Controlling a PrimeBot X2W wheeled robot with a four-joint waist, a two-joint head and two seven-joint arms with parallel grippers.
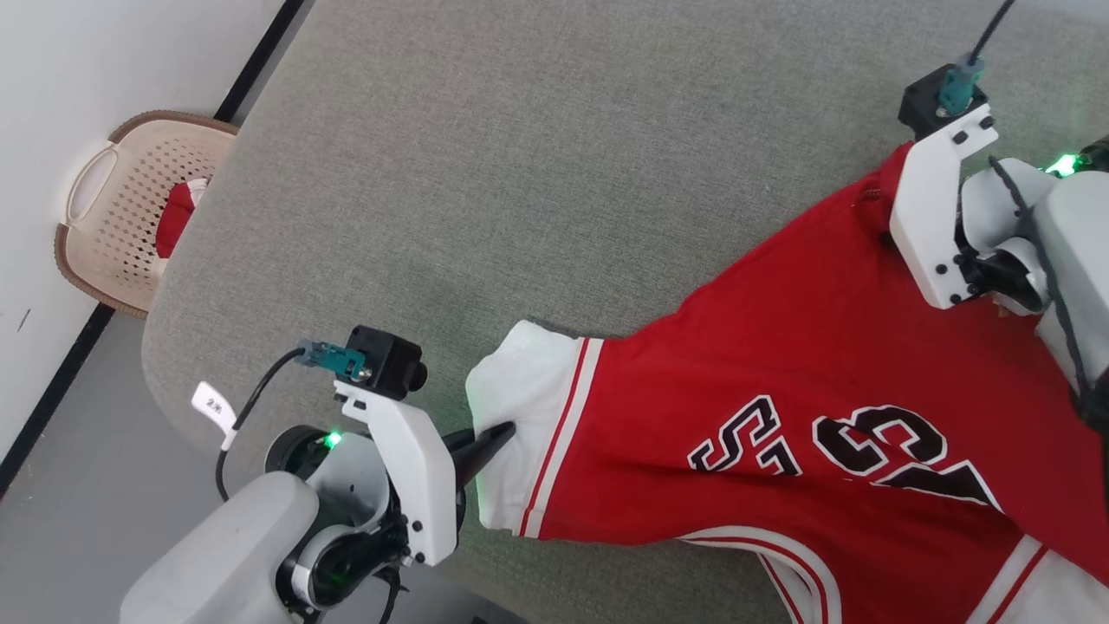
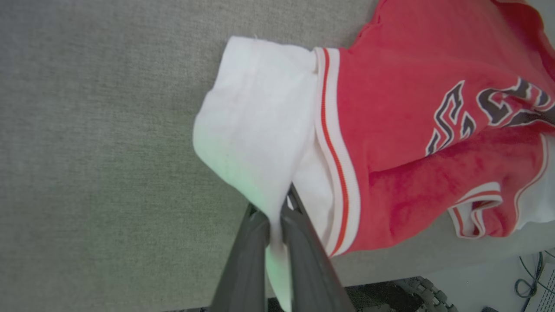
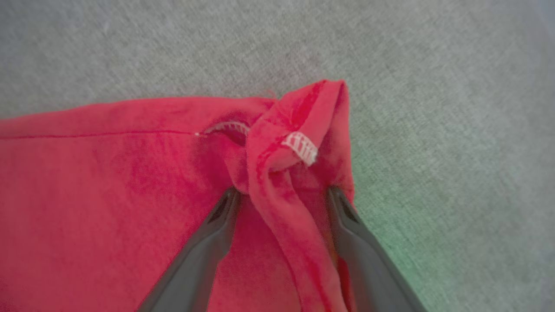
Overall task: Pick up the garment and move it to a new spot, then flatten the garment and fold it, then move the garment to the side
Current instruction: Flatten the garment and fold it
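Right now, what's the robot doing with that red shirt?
The robot is handling a red jersey lying on a gray padded table. Its left gripper has its fingers pinched shut on the white sleeve. Its right gripper is open at a red corner of the shirt, with a bunched fold of cloth lying between the fingers. The shirt is wrinkled in places, not yet flat or folded.

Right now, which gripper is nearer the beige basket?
Left. In the head view the left gripper, shut on the white sleeve of the garment, is below-right of the basket; the right gripper, open at a red corner, is far to its right.
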